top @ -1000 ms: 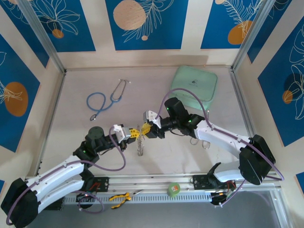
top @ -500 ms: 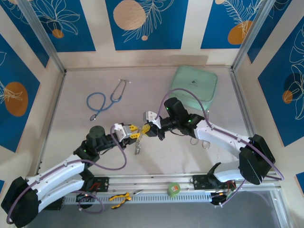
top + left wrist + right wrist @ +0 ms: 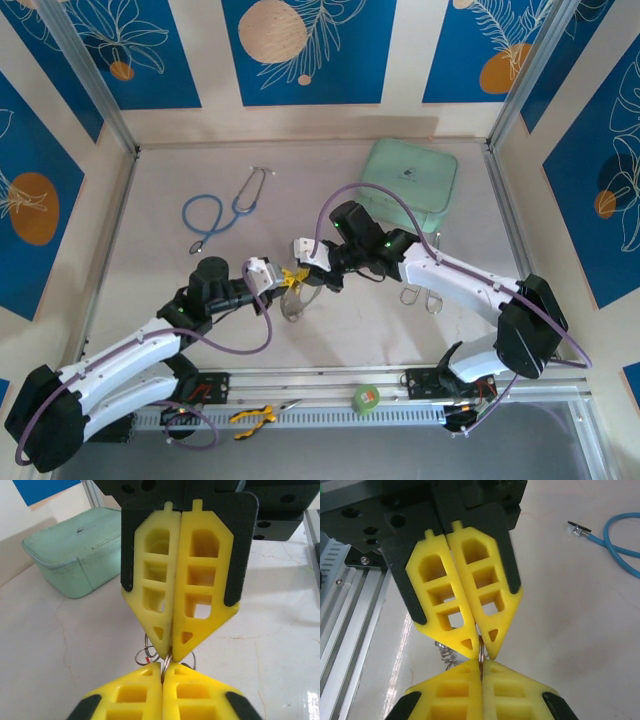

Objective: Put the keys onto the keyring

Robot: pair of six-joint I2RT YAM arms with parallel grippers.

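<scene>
Near the desk's (image 3: 150,250) middle, keyring (image 3: 293,300) pinched tip to tip by left claw (image 3: 283,279) and right claw (image 3: 303,272), both closed tight on it, keys (image 3: 291,314) hung beneath.

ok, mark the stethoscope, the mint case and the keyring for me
blue stethoscope (image 3: 238,207), top external, on the blue tubing.
mint green case (image 3: 408,180), top external, middle of the lid.
keyring (image 3: 148,652), left wrist, on the thin wire loops.
</scene>
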